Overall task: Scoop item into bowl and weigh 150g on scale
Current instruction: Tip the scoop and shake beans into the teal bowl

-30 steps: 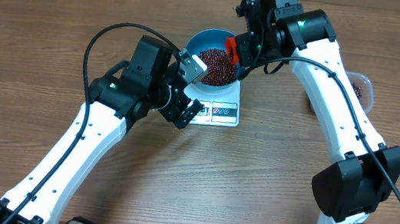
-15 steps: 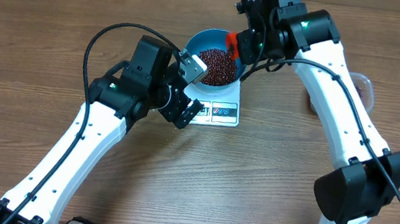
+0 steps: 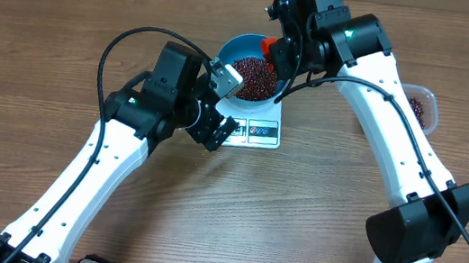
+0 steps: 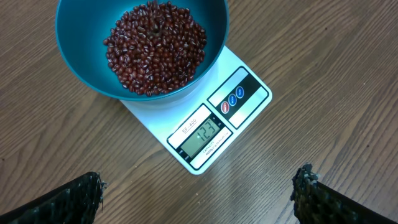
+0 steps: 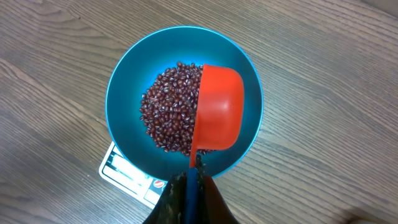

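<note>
The blue bowl (image 3: pixel 229 54) stands on the white scale (image 3: pixel 263 133) and holds a heap of red-brown beans (image 3: pixel 253 78). In the left wrist view the beans (image 4: pixel 155 46) cover only part of the bowl's bottom, and the scale (image 4: pixel 214 127) shows 123 on its display. My right gripper (image 5: pixel 193 182) is shut on the blue handle of an orange scoop (image 5: pixel 219 115). The scoop hangs over the bowl (image 5: pixel 124 81), tipped with its smooth outside toward the camera, above the beans (image 5: pixel 166 115). My left gripper (image 4: pixel 199 200) stands wide open above bare table in front of the scale, with nothing between its fingers (image 4: pixel 79 199).
At the right edge of the table, behind the right arm, a clear plastic tub (image 3: pixel 423 105) holds more beans. Both arms reach toward the bowl from the near side. Wood tabletop lies all around the scale.
The right gripper with the scoop has shifted slightly left and farther over the bowl. The left arm has not moved.
</note>
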You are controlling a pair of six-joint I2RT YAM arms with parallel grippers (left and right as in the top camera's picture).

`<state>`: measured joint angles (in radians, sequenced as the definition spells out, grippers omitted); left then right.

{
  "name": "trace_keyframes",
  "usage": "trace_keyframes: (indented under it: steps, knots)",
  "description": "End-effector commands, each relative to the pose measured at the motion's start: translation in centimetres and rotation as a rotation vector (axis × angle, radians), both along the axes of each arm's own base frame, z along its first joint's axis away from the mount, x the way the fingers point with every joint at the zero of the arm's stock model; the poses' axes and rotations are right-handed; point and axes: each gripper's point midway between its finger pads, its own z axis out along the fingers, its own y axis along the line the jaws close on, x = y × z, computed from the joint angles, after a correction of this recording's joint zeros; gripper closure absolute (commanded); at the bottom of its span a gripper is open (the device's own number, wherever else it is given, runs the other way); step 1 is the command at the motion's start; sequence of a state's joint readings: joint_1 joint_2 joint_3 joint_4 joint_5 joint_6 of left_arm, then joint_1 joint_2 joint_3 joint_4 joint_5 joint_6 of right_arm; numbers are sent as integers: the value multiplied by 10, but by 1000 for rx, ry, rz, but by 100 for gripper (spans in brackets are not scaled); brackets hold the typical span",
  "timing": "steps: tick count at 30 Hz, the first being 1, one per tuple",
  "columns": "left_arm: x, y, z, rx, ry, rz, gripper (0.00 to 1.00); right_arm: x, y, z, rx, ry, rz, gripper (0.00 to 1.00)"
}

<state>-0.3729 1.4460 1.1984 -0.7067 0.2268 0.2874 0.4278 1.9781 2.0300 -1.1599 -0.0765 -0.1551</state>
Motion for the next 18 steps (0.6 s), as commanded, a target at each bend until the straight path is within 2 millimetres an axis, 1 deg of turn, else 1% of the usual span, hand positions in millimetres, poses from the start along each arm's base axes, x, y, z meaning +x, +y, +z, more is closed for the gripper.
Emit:
trace_keyframes:
  steps: [1, 5, 10, 13, 15, 18]
  knots:
    - [5, -1, 9, -4, -26, 0, 0, -1, -1, 37, 17, -93, 9, 96]
    - [5, -1, 9, -3, -26, 0, 0, -1, -3, 39, -4, -107, 20, 96]
    - [5, -1, 9, -3, -26, 0, 0, 0, -7, 49, -24, -149, 4, 96]
    - [5, -1, 9, -3, -26, 0, 0, -2, -5, 48, -35, -149, 26, 96]
    - [5, -1, 9, -3, -26, 0, 1, -6, 1, 47, -48, -151, 62, 96]
    - [5, -1, 9, -3, -26, 0, 1, -8, 4, 47, -83, -168, 67, 96]
